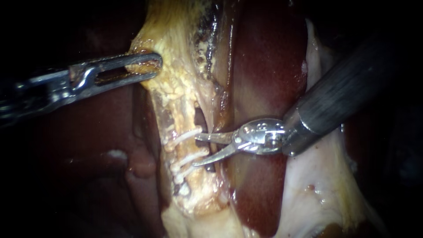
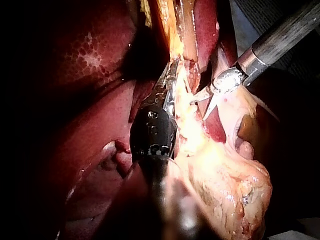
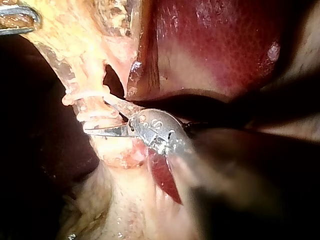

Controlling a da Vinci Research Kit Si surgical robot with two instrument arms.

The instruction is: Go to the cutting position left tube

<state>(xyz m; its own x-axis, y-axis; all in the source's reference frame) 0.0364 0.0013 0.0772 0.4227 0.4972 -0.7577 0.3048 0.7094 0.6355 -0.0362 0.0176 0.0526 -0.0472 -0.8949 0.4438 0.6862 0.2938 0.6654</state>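
Plainly a matter of a last small advance toward the white clips (image 1: 187,134). On the liver (image 1: 264,66) side of those clips, right instrument (image 1: 196,150): dark matte shaft, bright steel hinge, 2 thin curved blades spread in a narrow V with nothing gripped. Upper blade tip level with the upper clip, lower tip level with the next clip down; contact with either clip impossible to judge. Threaded through the clips, left tube (image 1: 178,117): a pale yellow, waxy cord, long axis running from the lumpy yellow fat (image 1: 172,39) well above down through the clips, nearly square to the line of the blades. Directly ahead of the open V, then, the short bare stretch between the 2 clips. Just above the clips and beside the tube, a small dark slit (image 1: 200,119) parting it from the liver edge. Well above the clips, on the same strand, left instrument (image 1: 156,67): long slotted steel jaws clamped on that yellow fat, seemingly holding the tube taut. Far nearer to the clips, the right instrument; probably its job alone. Judged next: slide the V further over the tube between the 2 clips, keeping both tips off the clips and off the glossy dark red liver behind. Below the clips, more pale knobs on the tube, too small to name.
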